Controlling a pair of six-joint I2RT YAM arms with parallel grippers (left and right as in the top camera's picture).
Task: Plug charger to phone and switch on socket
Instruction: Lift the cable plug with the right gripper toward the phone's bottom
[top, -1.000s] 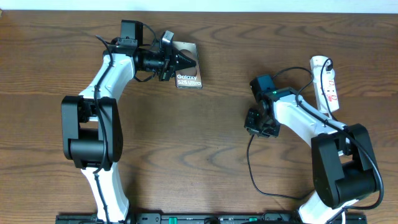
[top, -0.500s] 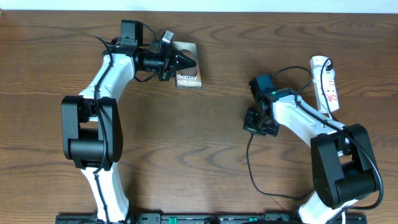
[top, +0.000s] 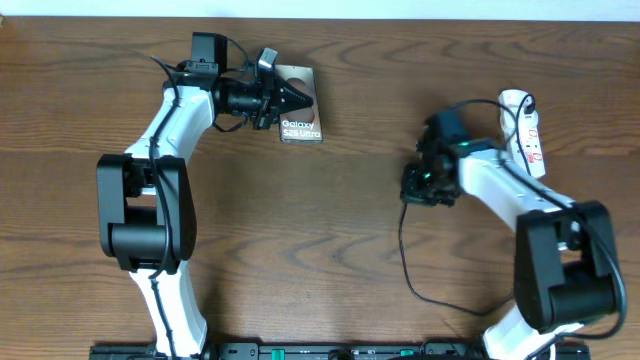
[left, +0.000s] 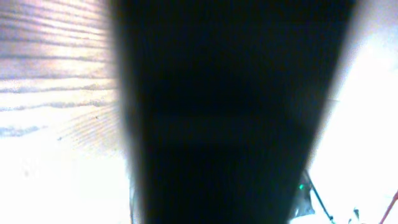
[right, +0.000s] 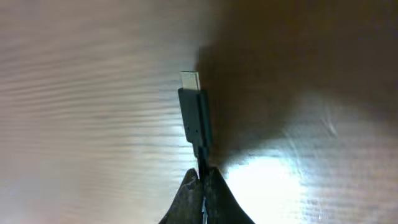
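Note:
The phone (top: 303, 122) lies flat at the table's back, its bronze screen with white "Galaxy" text facing up. My left gripper (top: 292, 97) is closed to a point on the phone's left edge. A dark out-of-focus shape (left: 236, 112) fills the left wrist view. My right gripper (top: 412, 188) is shut on the charger cable (top: 402, 245) just behind its plug tip. In the right wrist view the black plug (right: 194, 115) sticks out ahead of the closed fingers (right: 203, 177), above the wood. The white socket (top: 527, 135) lies at the far right, a black plug in its top end.
The charger cable runs from my right gripper down to the table's front edge, then loops right toward the right arm's base (top: 560, 290). The left arm's base (top: 137, 356) stands at the left. The table (top: 300, 230) is brown wood.
My right gripper has moved up and to the right with the plug, closer to the socket. The left gripper and phone have hardly moved.

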